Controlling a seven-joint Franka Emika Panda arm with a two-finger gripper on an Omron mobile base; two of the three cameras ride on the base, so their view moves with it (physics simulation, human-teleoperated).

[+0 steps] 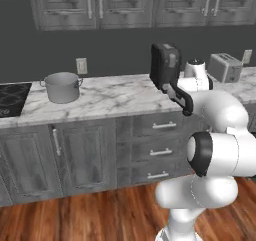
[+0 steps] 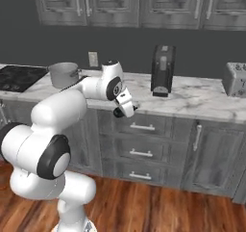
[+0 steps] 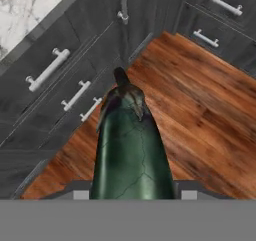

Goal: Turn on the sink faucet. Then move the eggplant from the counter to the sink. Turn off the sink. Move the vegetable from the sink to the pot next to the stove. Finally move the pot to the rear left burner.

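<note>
Right now I have the eggplant [image 3: 131, 145] sitting squarely between the gripper's [image 3: 131, 195] two finger tips [image 3: 80, 194] in the hand view. It runs straight out from the gripper along my line of sight, a dark green, glossy body with its stem end pointing away from the hand. The jaws stand partly apart, closed against either side of the vegetable, so I read it as held. Beyond its tip I see wooden floor [image 3: 200, 115] and grey drawer fronts [image 3: 65, 85] with pale bar handles, plus a corner of marbled bench [image 3: 25, 10] at the upper left of that view. So the eggplant hangs out in front of the cabinets, off the bench top and above the floor.

From the left base view, the gripper [image 1: 187, 107] sits at the front edge of the bench [image 1: 110, 97], just forward of the black coffee machine [image 1: 165, 65], with the hand angled down. The arm hides the eggplant from that side. From the right base view the gripper [image 2: 122, 111] is level with the top drawer [image 2: 144, 126], in front of the cabinet face; I cannot make out the vegetable there either.

The pot [image 1: 62, 86] stands upright on the bench, well off to the left of the gripper, close beside the dark stove [image 1: 12, 99]. A toaster [image 1: 225, 67] sits on the bench to the far right, and a wall outlet [image 1: 81, 65] is just behind the pot.
</note>
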